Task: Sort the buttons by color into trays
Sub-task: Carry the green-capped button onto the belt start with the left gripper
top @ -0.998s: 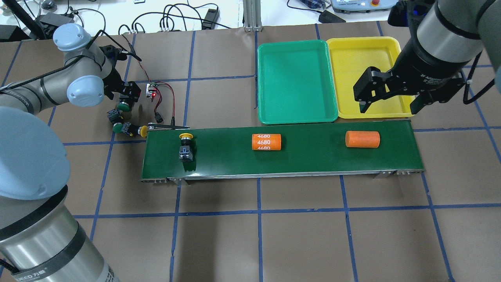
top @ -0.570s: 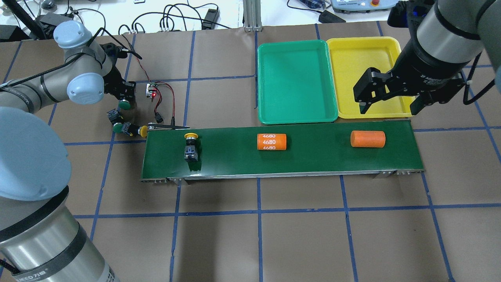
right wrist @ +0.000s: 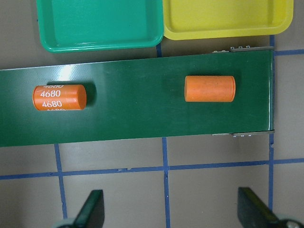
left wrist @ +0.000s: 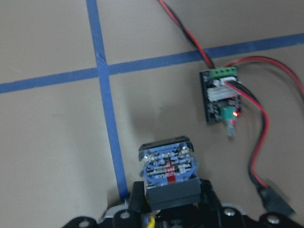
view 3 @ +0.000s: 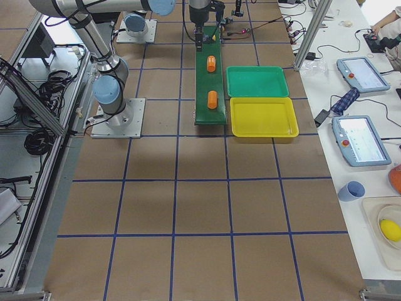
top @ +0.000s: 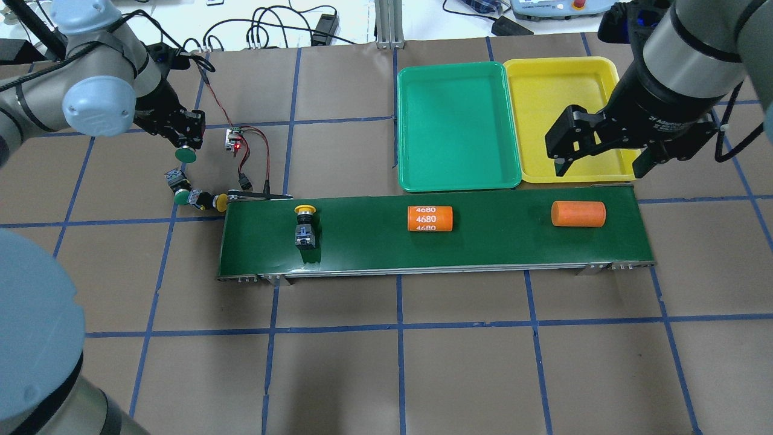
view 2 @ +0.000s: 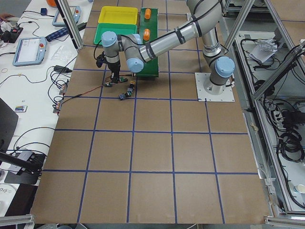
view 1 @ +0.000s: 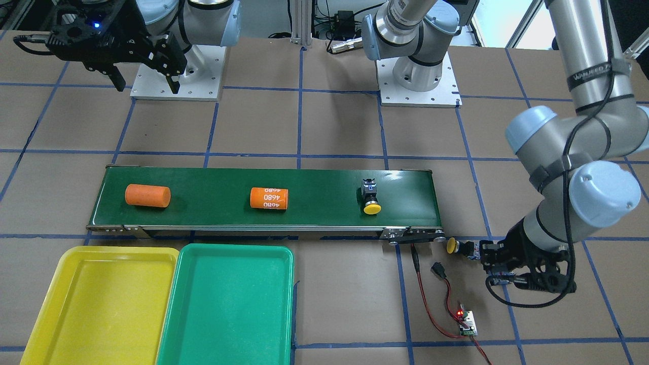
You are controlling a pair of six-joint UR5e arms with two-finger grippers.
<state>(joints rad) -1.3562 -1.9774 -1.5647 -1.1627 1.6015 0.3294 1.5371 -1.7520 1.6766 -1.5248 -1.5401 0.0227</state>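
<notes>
While lying across the belt (top: 483, 241), the yellow button (top: 305, 228) points cap-first toward trays (top: 453, 121).

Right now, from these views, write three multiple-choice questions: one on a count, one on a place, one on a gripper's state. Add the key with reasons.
1. How many buttons lie in the green tray and yellow tray? A none; B one; C two.
2. Where is the orange cylinder marked 4680? A in the green tray; B on the conveyor belt; C in the yellow tray.
3. The left gripper is: A open and empty; B shut on a green-capped button; C out of view.
Key: 1 A, both trays are bare; 2 B, it lies mid-belt; 3 B, it clamps the button's contact block.
</notes>
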